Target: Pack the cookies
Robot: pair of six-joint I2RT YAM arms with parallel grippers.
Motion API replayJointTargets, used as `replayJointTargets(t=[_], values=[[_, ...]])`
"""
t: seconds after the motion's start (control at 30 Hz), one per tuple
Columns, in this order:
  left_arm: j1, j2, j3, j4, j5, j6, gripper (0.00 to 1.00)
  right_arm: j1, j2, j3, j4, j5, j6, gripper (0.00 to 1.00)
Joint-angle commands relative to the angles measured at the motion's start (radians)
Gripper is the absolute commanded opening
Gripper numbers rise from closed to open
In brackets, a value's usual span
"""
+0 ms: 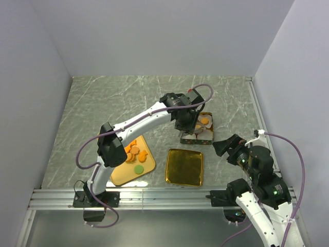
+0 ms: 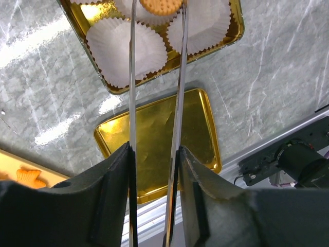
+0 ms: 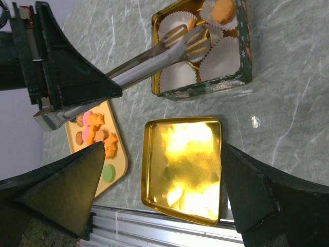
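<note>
My left gripper is shut on a pair of metal tongs. The tong tips hold a tan round cookie over the white paper cups in the green tin. The tongs also show in the right wrist view, reaching into the tin. An orange cookie lies in a far cup. More cookies, orange, pink, brown and one green, lie on the yellow tray. My right gripper is open and empty, above the table to the right of the tin.
The tin's gold lid lies upside down on the marble table between the tray and my right arm, close to the front metal rail. It fills the gap between my right fingers in the right wrist view.
</note>
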Motion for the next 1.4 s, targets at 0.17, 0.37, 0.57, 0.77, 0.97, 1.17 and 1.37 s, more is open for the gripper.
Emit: replayJointTargets(t=[0.17,0.37,0.57,0.77,0.97,1.17,1.37], values=[[-0.006,0.013,0.084,-0.003,-0.028,0.022,0.48,0.004,0.021,-0.007,0.055,0.000,-0.006,1.00],[-0.006,0.021,0.114,-0.015,-0.036,0.025,0.51,0.004,0.027,-0.007,0.066,-0.006,-0.008,1.00],[-0.006,0.021,0.131,-0.024,-0.045,0.024,0.51,0.004,0.033,-0.006,0.070,-0.010,-0.008,1.00],[0.008,-0.028,0.154,-0.046,-0.061,0.016,0.51,0.004,0.043,-0.007,0.079,-0.015,-0.009,1.00],[0.037,-0.166,0.006,-0.057,-0.113,0.016,0.50,0.004,0.052,-0.010,0.096,-0.026,-0.005,1.00],[0.070,-0.379,-0.265,-0.040,-0.169,-0.019,0.50,0.004,0.067,-0.018,0.122,-0.036,0.000,1.00],[0.090,-0.604,-0.517,-0.092,-0.225,-0.128,0.50,0.003,0.113,-0.009,0.151,-0.067,-0.009,1.00]])
